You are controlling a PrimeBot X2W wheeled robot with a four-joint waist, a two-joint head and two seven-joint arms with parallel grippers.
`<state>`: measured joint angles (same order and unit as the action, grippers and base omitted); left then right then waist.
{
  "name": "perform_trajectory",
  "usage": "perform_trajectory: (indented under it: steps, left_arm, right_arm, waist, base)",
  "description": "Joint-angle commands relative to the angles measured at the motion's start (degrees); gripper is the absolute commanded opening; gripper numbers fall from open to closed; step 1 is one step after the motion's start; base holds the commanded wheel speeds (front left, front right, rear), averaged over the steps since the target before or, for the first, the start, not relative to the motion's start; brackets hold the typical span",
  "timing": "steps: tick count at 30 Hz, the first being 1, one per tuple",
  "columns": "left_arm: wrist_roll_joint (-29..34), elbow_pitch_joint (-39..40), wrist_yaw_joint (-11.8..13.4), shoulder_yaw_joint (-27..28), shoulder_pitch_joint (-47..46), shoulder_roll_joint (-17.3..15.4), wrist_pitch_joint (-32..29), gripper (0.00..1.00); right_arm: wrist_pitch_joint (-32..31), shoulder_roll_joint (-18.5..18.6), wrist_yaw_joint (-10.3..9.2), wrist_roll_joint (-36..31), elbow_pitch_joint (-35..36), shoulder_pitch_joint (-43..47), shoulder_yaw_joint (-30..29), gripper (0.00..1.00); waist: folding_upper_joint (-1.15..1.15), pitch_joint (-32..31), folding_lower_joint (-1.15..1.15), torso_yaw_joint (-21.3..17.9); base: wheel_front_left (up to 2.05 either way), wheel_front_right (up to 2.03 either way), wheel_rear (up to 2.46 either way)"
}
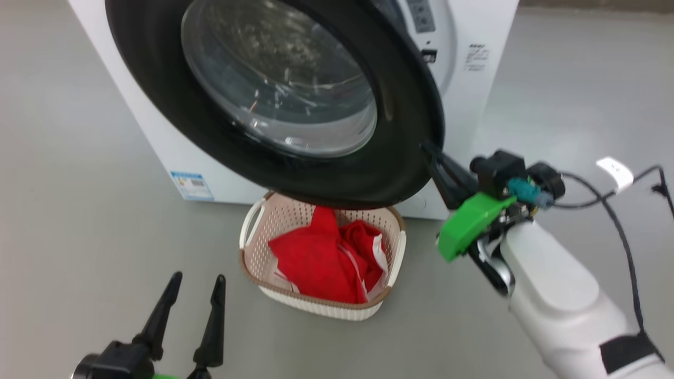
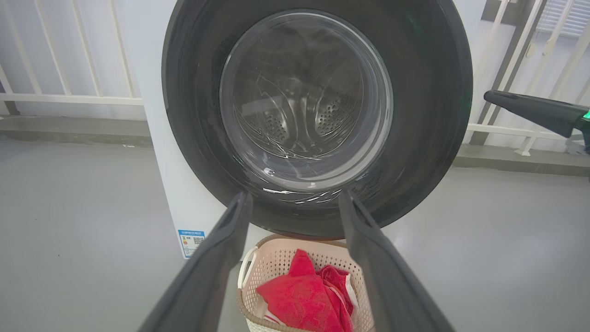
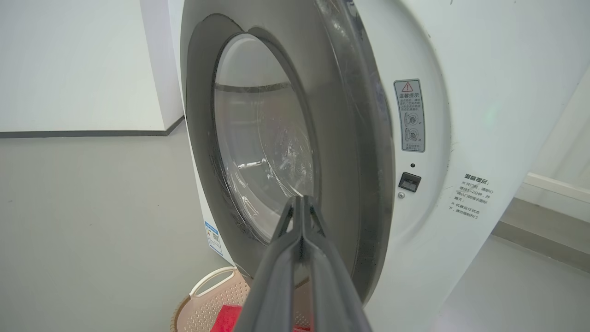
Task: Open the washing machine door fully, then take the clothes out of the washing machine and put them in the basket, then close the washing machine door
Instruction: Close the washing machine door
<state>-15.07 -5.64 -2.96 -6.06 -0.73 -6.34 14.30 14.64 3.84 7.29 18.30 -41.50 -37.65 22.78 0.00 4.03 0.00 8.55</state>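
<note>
Your left gripper (image 1: 197, 278) hangs nearest, fingers spread with nothing between them, over bare floor (image 1: 79, 237). Its base is cut off by the head view's bottom edge.

Next out is the basket (image 1: 253, 273), on the floor just in front of the washing machine (image 1: 474, 31). The clothes (image 1: 316, 258) are heaped inside it, bunched so you can't separate one piece from the other. The basket's far end is tucked under the lower rim of the washing machine door (image 1: 142, 79). In the right wrist view the fingers cover most of the basket, leaving a handle corner.

Your right gripper (image 1: 426, 149) has its fingers pinched flat together, gripping nothing, with the tips at the door's right rim edge. Contact or hairline gap: can't tell.

The door is ajar. Its latch-side edge stands off the front panel and the latch slot (image 3: 409, 181) is uncovered. The door blocks the opening. Through the glass, the left wrist view gives drum (image 2: 322, 120) perforations smeared by reflections. The head view crops the tops of the door and machine.

For room to move, there is open floor on both sides of the machine. On the right, the arm's cable (image 1: 621, 237) hangs. A railing (image 2: 69, 99) stands behind.
</note>
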Motion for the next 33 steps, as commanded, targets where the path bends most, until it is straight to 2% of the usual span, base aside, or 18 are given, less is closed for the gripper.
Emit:
perform_trajectory:
  steps: [1, 8, 20, 33]
  left_arm:
    - [0.8, 1.8, 0.4, 1.3, -3.1, -0.3, 0.7, 1.00]
    - [0.8, 2.1, 0.3, 0.5, -4.9, 0.3, 0.7, 1.00]
    - [1.6, 2.8, 0.3, 0.2, -7.7, 1.2, 0.7, 1.00]
    - [2.1, 3.8, -0.2, -0.2, -9.8, 2.1, 0.7, 1.00]
  right_arm:
    - [0.4, -0.2, 0.20, 1.4, -0.4, -4.0, 1.4, 0.00]
    - [0.4, 0.9, 0.20, 2.5, -3.3, -10.1, 2.2, 0.00]
    - [0.4, 1.3, 0.20, 1.6, -5.3, -16.7, -2.9, 0.00]
    - [0.4, 2.1, 0.20, 1.7, -11.6, -27.4, -6.4, 0.00]
  waist:
    - [0.00, 3.7, 0.00, 2.1]
    - [0.00, 7.7, 0.00, 3.4]
    - [0.00, 13.0, 0.00, 4.7]
    - [0.00, 17.6, 0.00, 5.7]
  base:
    - [0.00, 0.00, 0.00]
    - [0.00, 0.00, 0.00]
    - [0.00, 0.00, 0.00]
    - [0.00, 0.00, 0.00]
